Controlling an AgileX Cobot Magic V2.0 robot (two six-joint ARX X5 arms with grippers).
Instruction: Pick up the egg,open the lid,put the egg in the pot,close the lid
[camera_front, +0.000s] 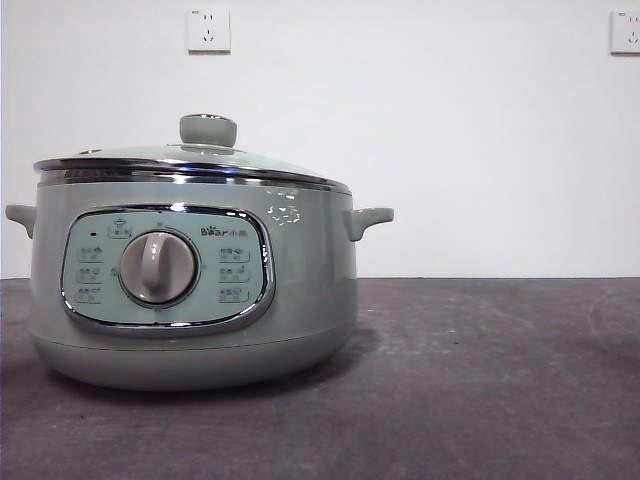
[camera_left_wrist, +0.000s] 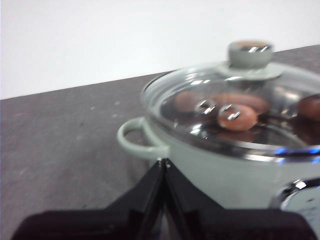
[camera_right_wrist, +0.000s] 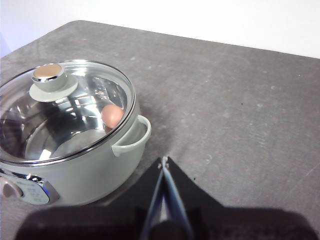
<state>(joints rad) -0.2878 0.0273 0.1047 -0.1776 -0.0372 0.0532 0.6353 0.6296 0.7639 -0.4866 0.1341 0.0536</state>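
The sage-green pot (camera_front: 200, 290) stands on the dark table at the left of the front view, its grey dial (camera_front: 158, 267) facing the camera. The glass lid (camera_front: 190, 160) with its green knob (camera_front: 208, 129) sits closed on the pot. The reddish-brown egg (camera_right_wrist: 113, 115) lies inside the pot, seen through the lid; the left wrist view shows it with reflections (camera_left_wrist: 237, 116). My left gripper (camera_left_wrist: 163, 162) is shut and empty beside the pot's side handle (camera_left_wrist: 137, 141). My right gripper (camera_right_wrist: 163, 161) is shut and empty, well away from the other handle (camera_right_wrist: 134, 137). Neither arm shows in the front view.
The dark grey table (camera_front: 480, 380) stretches to the right of the pot. A white wall with two sockets (camera_front: 208, 30) stands behind it.
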